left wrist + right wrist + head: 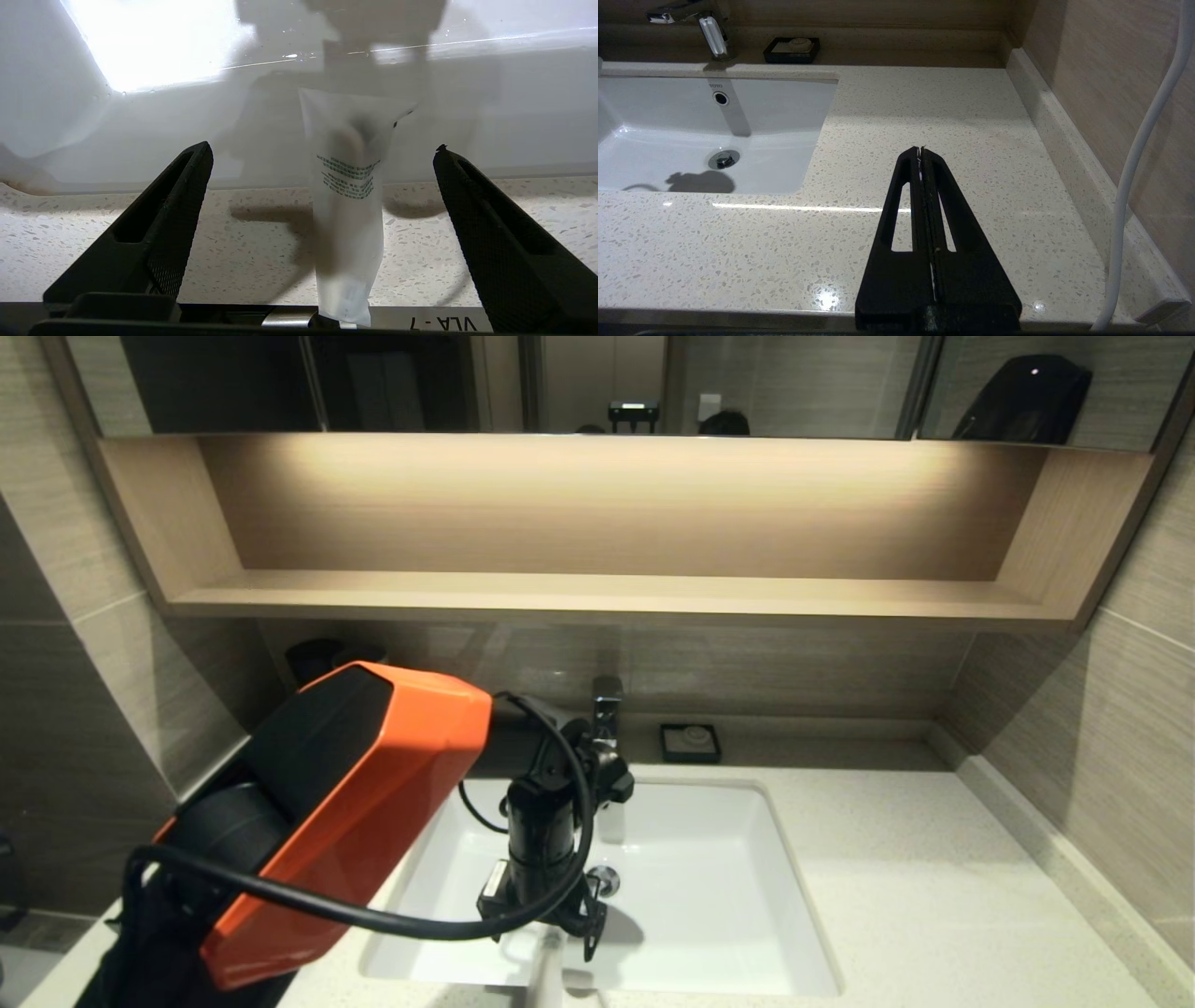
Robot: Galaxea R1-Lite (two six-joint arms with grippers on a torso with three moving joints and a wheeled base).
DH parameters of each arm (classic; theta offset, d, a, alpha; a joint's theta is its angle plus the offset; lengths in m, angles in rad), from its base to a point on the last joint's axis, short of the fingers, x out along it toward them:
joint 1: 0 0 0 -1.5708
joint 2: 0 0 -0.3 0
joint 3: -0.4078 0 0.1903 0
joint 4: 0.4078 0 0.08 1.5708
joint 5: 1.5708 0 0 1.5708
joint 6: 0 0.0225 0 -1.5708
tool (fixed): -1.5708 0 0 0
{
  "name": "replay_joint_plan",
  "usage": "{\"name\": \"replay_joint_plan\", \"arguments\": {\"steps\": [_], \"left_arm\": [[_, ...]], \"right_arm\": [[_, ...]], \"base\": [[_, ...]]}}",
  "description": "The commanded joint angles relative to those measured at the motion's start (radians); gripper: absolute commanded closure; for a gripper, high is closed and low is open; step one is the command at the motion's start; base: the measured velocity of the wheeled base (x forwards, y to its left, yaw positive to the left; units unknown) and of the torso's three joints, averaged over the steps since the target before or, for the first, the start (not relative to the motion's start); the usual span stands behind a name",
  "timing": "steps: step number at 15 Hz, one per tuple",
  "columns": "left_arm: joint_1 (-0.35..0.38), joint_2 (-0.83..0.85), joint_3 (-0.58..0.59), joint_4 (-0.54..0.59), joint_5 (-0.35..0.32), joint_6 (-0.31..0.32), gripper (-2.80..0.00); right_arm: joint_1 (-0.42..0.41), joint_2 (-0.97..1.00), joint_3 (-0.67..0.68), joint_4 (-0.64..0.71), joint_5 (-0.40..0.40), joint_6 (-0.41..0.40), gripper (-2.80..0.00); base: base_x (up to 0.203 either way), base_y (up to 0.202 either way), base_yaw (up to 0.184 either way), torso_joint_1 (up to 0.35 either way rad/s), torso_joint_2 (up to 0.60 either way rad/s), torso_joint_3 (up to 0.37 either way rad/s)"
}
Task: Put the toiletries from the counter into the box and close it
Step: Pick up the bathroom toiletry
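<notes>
The left hand [322,154] hung low over the front edge of the sink [747,915], its two black fingers [173,210] spread wide and touching nothing. Between them, seen from the wrist, a slim whitish packet [348,219] with green print lay across the speckled cream desk [243,252], one end reaching past the rim so that it overhung the white basin. The packet sat clear of both fingers, roughly midway in the gap, with its shadow thrown on the stone beside it. From the head camera the same arm, with its orange housing [364,803] and looping black cable [392,919], filled the lower left and hid much of the desk on that side; the packet [546,966] showed there only as a pale strip under the hand [579,933] at the sink's near rim. Behind the arm stood the tap [607,709], and a small black soap dish [690,743] rested on the ledge at the back of the basin, below the tan wall shelf [616,597]. The right hand [920,151] was held above the bare stretch of desk [924,107] to the right of the sink [775,121], well apart from the packet, its fingers pressed flat together with nothing between them. No box could be seen in any view.
</notes>
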Motion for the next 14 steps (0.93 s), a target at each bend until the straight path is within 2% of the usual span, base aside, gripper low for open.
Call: {"name": "replay_joint_plan", "arguments": {"steps": [1, 6, 11, 14], "left_arm": [[0.0, 0.005, -0.003, 0.006, 0.002, -0.013, -2.8], [0.0, 0.012, -0.003, 0.004, 0.005, -0.017, -2.8], [0.0, 0.034, -0.033, 0.013, 0.043, -0.072, -2.8], [0.001, 0.035, -0.037, 0.015, 0.044, -0.077, -2.8]], "right_arm": [[0.0, 0.0, 0.0, 0.0, 0.0, -0.001, 0.0], [0.0, -0.001, 0.0, 0.0, 0.0, -0.001, 0.0], [0.0, 0.0, 0.0, 0.0, 0.0, -0.001, 0.0], [0.0, -0.001, 0.0, 0.0, 0.0, -0.001, 0.0]], "base": [[0.0, 0.0, 0.0, 0.0, 0.0, 0.0], [0.0, 0.0, 0.0, 0.0, 0.0, 0.0], [0.0, 0.0, 0.0, 0.0, 0.0, 0.0], [0.0, 0.0, 0.0, 0.0, 0.0, 0.0]]}}
